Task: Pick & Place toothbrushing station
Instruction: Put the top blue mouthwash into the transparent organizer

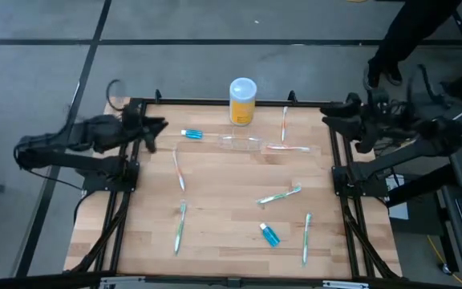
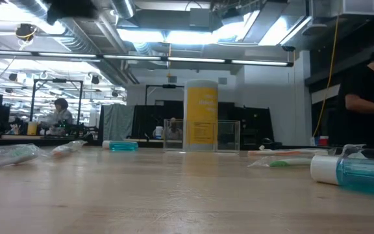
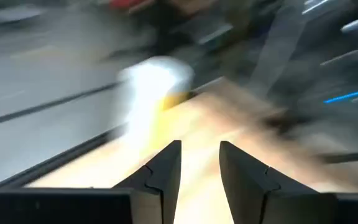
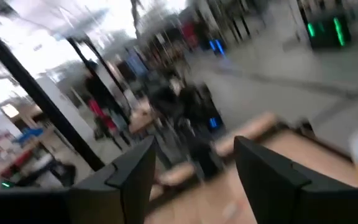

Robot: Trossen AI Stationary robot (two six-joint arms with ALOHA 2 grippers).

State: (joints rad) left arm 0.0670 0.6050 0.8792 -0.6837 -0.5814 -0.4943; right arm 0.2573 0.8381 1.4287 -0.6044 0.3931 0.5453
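The toothbrushing station (image 1: 243,143), a clear plastic holder, rests flat on the wooden table (image 1: 223,217) near its far edge. In the low view the toothbrushing station (image 2: 226,136) shows as a see-through box around the foot of the yellow container. My left gripper (image 1: 157,132) hovers open at the table's far left corner, well left of the holder, with nothing between its fingers (image 3: 166,168). My right gripper (image 1: 330,118) hovers open at the far right corner, also with nothing between its fingers (image 4: 135,171).
A yellow container with a white lid (image 1: 242,100) stands just beyond the holder. Several toothbrushes (image 1: 279,195) and two blue tubes (image 1: 192,134) (image 1: 270,234) lie scattered over the table. A person in dark clothes (image 1: 411,36) stands beyond the far right corner.
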